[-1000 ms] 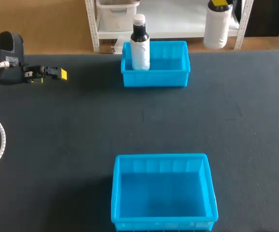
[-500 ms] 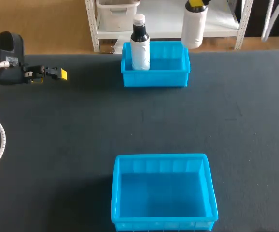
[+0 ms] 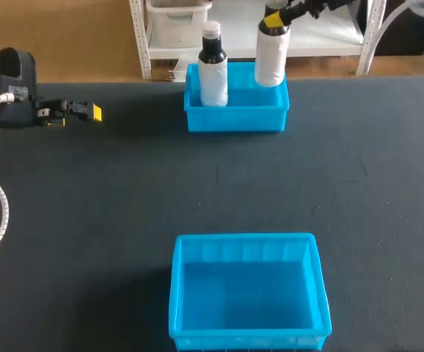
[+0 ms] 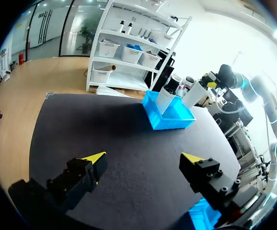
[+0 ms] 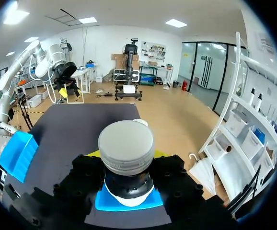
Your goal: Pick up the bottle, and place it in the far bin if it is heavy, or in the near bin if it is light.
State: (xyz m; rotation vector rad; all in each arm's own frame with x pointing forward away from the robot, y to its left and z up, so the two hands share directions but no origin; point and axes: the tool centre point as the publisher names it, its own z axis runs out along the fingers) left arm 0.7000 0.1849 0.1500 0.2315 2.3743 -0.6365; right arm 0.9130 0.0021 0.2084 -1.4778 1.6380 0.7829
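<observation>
2 blue bins sit on the table [image 3: 124,191]: the far bin [image 3: 236,119] and the near bin [image 3: 247,339]. The right gripper [image 3: 274,20] is clenched on the neck of the bottle [image 3: 270,59], holding it upright over the far bin's right half, which I judge suits a heavy bottle. 1 second bottle [image 3: 213,77] stands in that bin's left corner, so the right side is the free spot. The left gripper [image 4: 143,160], fingers spread and holding nothing, sits well apart near the table's left edge, likely to keep clear. Count: 2 bins, 2 bottles, 2 grippers.
</observation>
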